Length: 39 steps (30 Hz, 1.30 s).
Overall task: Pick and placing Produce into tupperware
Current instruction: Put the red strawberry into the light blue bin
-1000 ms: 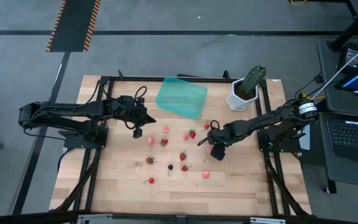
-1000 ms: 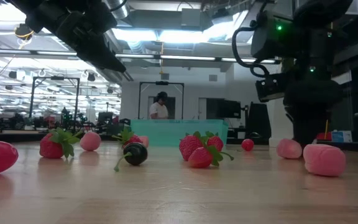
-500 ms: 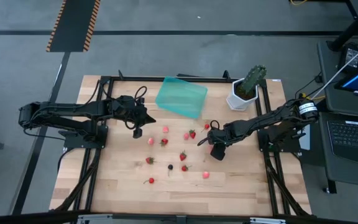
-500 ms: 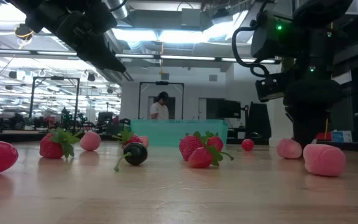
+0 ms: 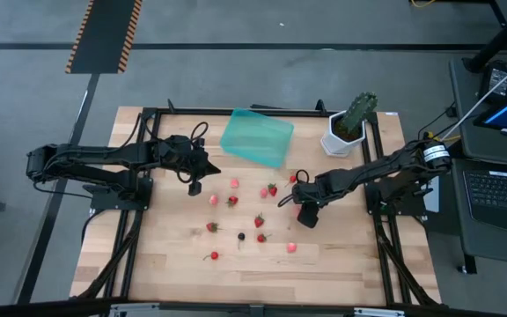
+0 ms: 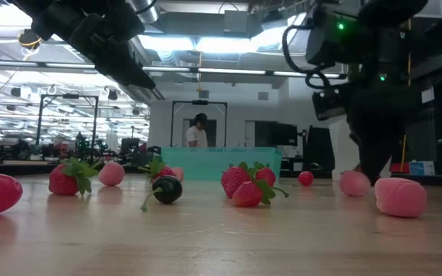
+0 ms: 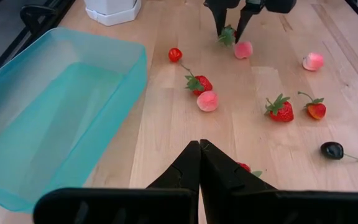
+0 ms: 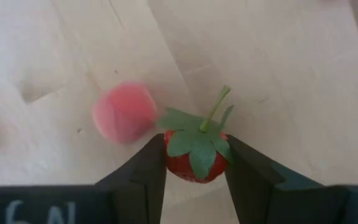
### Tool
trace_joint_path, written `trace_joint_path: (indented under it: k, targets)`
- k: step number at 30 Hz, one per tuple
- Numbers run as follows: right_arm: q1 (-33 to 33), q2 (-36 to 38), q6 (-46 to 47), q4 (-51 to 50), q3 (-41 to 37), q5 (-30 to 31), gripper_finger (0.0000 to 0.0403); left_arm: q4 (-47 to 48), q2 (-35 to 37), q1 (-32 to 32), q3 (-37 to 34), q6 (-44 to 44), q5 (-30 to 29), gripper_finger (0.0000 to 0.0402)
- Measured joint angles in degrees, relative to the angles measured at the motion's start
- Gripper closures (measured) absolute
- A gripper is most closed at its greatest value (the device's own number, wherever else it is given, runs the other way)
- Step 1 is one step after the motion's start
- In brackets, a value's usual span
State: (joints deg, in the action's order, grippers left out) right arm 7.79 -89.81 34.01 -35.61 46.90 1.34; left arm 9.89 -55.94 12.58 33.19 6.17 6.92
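Produce lies scattered on the wooden table: red strawberries (image 5: 272, 189), pale pink pieces (image 5: 291, 247) and one dark berry (image 7: 333, 150). The teal tupperware (image 5: 256, 136) stands at the far middle with nothing in it. My right gripper (image 8: 194, 163) points down right of centre, shut on a red strawberry (image 8: 194, 152) with a green top; a pink piece (image 8: 124, 112) lies beside it. In the left wrist view the right gripper (image 7: 231, 32) shows far off. My left gripper (image 7: 199, 147) hovers shut over the table's left part, touching nothing. My right gripper pinches the strawberry's red body (image 8: 178, 163) between its two fingers, one on each side. The fingers (image 8: 146, 171) come from above, pointing down. The green top and stem face up toward the wrist. Whether the berry is clear of the table, I cannot tell.
A green cactus in a white pot (image 5: 346, 130) stands at the far right, close to the right arm. Black frame rails (image 5: 135, 220) run along the table's sides. Bare wood lies along the near edge (image 5: 253, 282). A person stands in the room beyond (image 6: 198, 132).
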Motion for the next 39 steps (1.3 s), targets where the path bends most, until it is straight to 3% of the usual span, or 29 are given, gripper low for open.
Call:
trace_joint_path:
  k: [18,29,39]
  targets:
    - [-0.11,10.21,-1.50,-7.70,4.36,2.41,0.0264,0.07,-0.02,-0.02,0.00,0.04,0.00,0.0401]
    - [-0.11,23.35,-4.57,-9.13,4.36,14.39,0.0264,0.09,-0.02,0.00,0.00,0.07,0.00,0.0401]
    - [0.04,30.65,-11.41,-2.97,1.53,19.75,0.0264,0.13,-0.02,-0.01,0.00,0.09,-0.01,0.0401]
